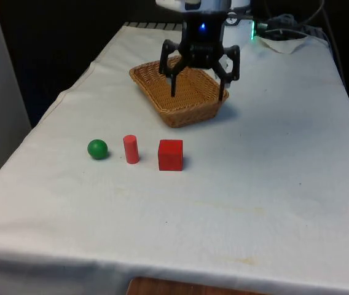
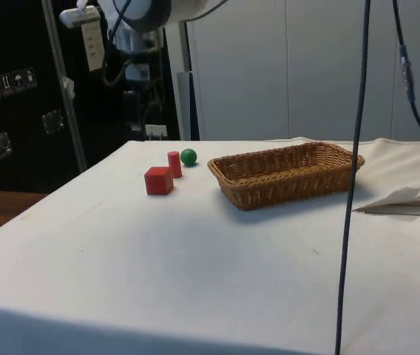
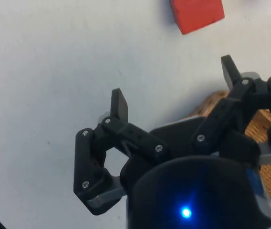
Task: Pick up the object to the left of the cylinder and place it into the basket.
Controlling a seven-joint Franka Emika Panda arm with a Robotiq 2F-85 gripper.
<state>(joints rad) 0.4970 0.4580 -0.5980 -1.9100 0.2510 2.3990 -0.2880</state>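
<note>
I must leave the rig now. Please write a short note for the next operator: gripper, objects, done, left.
Gripper: open, empty, hanging in front of the basket.
Green ball, the target, sits on the cloth at the front view's left of the red cylinder; the red cube is on the cylinder's other side.
Done: nothing; the basket is empty.
Left: grasp the ball, drop it into the basket.

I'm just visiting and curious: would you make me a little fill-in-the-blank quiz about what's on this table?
1. The ball is coloured ____.
2. Between the ball and the red cube stands a red ____.
3. The pincer hangs with its fingers ____ and nothing between them.
4. It hangs in front of a wicker ____.

Missing words: green; cylinder; open; basket
</note>
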